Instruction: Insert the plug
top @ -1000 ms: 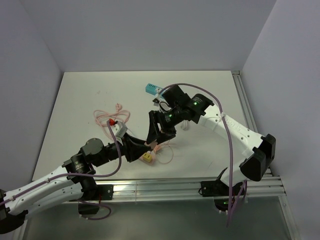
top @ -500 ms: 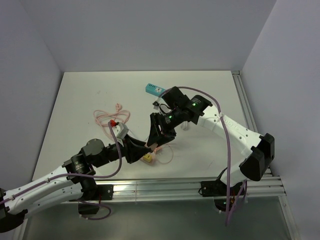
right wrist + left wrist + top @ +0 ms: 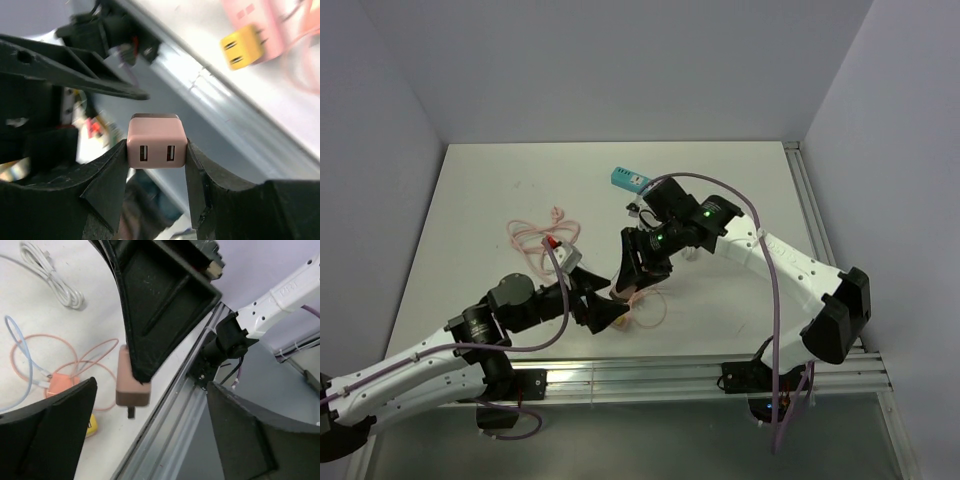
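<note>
The plug (image 3: 157, 140) is a small pink cube with two USB slots on its face. My right gripper (image 3: 157, 150) is shut on it, one finger on each side. From the left wrist view the plug (image 3: 131, 382) hangs off the table with a dark prong pointing down, under the right arm's black finger (image 3: 160, 305). My left gripper (image 3: 150, 435) stands open just below it, both fingers well apart from the plug. In the top view the two grippers meet near the table's front edge, the right (image 3: 628, 283) over the left (image 3: 605, 310).
A yellow connector (image 3: 91, 424) and an orange-pink cable (image 3: 75, 360) lie on the table under the plug. A white cable coil (image 3: 50, 275) lies further back. The aluminium front rail (image 3: 170, 415) runs close by. A teal box (image 3: 627, 179) and a pink cable loop (image 3: 545, 232) sit on the table.
My left gripper has opened and let go of the plug. The right gripper closed on the plug and now holds it alone.
</note>
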Robot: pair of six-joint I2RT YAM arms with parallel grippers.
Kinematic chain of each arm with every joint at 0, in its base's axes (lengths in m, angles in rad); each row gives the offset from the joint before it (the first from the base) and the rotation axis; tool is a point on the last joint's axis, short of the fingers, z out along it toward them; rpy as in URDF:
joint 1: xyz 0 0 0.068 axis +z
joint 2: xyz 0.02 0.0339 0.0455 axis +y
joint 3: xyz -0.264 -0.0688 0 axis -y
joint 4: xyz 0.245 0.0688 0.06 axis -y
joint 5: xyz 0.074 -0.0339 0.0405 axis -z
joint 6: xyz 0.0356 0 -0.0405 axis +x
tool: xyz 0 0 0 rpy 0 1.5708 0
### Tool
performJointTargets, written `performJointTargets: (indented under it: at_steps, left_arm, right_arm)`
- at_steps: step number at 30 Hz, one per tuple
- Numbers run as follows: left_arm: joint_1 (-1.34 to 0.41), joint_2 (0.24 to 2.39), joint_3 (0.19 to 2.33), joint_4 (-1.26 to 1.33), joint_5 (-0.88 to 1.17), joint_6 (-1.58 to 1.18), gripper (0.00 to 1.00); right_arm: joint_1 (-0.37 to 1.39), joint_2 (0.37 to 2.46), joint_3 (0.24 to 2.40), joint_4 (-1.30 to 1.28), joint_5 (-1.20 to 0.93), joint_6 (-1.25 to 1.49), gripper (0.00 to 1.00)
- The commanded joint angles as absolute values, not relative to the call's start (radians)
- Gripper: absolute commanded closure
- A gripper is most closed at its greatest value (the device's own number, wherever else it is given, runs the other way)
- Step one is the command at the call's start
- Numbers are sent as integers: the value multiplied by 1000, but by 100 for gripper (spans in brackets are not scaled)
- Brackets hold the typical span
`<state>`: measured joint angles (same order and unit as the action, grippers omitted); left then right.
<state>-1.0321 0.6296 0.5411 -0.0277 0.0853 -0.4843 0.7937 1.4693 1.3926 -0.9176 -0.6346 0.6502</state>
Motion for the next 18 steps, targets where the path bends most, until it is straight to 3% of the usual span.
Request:
performJointTargets:
  at_steps: [1, 3, 7, 12, 16, 18]
  left_arm:
    - [-1037, 577, 591, 2, 43, -531, 0]
    - [-1037, 554, 592, -50, 6, -551, 0]
    - [-1037, 515, 636, -239, -293, -702, 1]
    - [-1026, 606, 780, -553, -514, -843, 1]
    - [-939, 699, 828, -552, -459, -790, 0]
    - [-780, 732, 839, -528, -270, -743, 0]
  right_arm:
    - [796, 1401, 1422, -867, -484, 574, 100]
    - [795, 1375, 1413, -838, -388, 537, 100]
    - [799, 1309, 1353, -749, -217, 486, 100]
    - [865, 1259, 1275, -611, -2, 388, 100]
    - [985, 1287, 1241, -537, 167, 341, 100]
    - [1038, 1316, 1243, -511, 170, 312, 100]
